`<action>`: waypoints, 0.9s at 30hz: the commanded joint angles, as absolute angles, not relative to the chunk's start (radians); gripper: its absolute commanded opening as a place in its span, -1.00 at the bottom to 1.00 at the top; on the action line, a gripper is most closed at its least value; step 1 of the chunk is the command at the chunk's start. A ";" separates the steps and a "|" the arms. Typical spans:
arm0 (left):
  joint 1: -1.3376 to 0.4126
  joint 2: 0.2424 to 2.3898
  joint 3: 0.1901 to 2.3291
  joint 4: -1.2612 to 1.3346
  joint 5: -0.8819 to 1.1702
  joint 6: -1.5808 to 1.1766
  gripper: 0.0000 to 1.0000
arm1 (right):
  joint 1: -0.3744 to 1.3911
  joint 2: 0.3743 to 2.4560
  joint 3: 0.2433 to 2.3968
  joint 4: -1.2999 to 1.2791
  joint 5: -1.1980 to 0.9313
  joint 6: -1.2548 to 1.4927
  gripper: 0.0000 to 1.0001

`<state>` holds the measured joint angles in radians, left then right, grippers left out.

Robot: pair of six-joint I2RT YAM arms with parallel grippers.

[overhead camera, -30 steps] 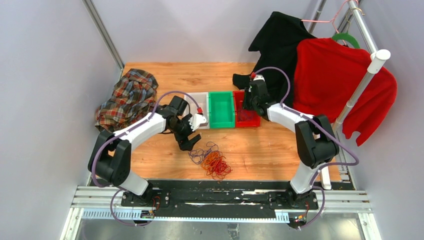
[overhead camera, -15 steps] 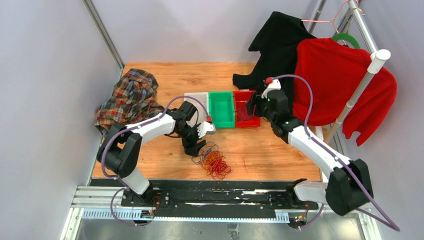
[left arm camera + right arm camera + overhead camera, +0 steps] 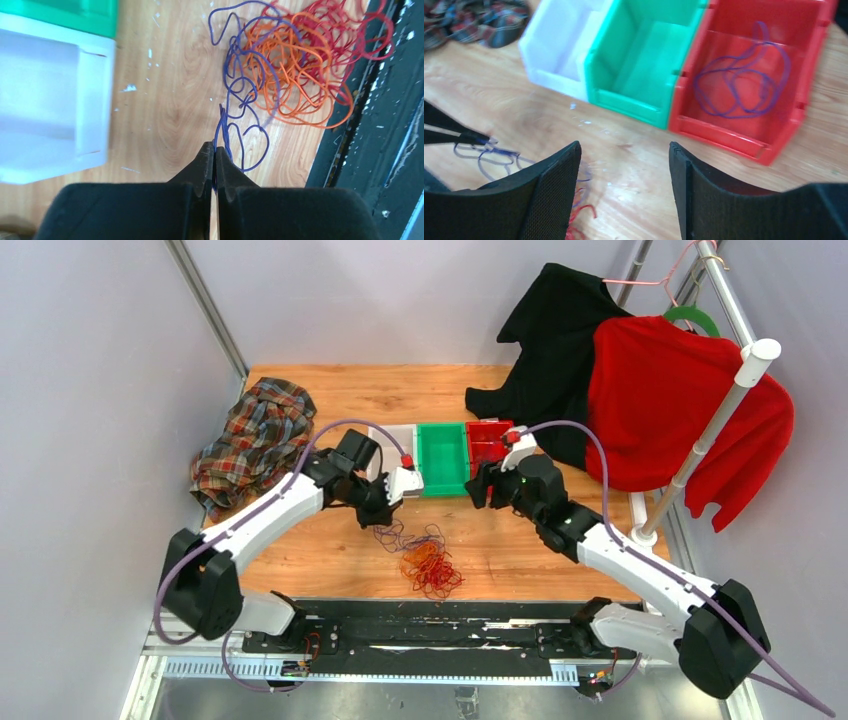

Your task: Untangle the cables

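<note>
The overhead view was bright, even and diffuse, lit from above. The arms cast only faint, soft shadows on the wooden table point(image 3: 330, 550), there was no glare, and the picture was sharp across its width. In the left wrist view the cables point(image 3: 280, 60) were crisp and saturated, while the white bin point(image 3: 45, 100) at the left edge was overexposed and smeared. The right wrist view was soft throughout, as from motion blur: the plaid cloth point(image 3: 469, 20) in 1 corner was smudged, the red bin point(image 3: 814, 85) hazy, and the fingers point(image 3: 554, 195) of the right gripper point(image 3: 624, 150) dark but textured.
</note>
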<state>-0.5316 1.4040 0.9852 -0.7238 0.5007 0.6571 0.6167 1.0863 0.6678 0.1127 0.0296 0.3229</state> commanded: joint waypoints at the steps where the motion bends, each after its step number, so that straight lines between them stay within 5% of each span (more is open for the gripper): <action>1: -0.532 1.306 1.048 -0.816 0.531 0.585 -0.97 | 0.734 1.061 0.662 0.189 0.029 0.339 0.36; 11: -0.532 1.220 1.213 -0.878 0.551 0.295 -0.99 | 0.992 1.132 0.730 0.321 0.061 0.357 0.41; 27: -0.532 1.161 1.256 -0.935 0.649 0.249 -0.99 | 1.032 1.299 0.804 0.486 0.055 0.400 0.42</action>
<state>-0.5316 1.1828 1.2480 -0.9169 0.5926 0.2535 1.0172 1.2713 0.7612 0.4168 0.0517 0.3820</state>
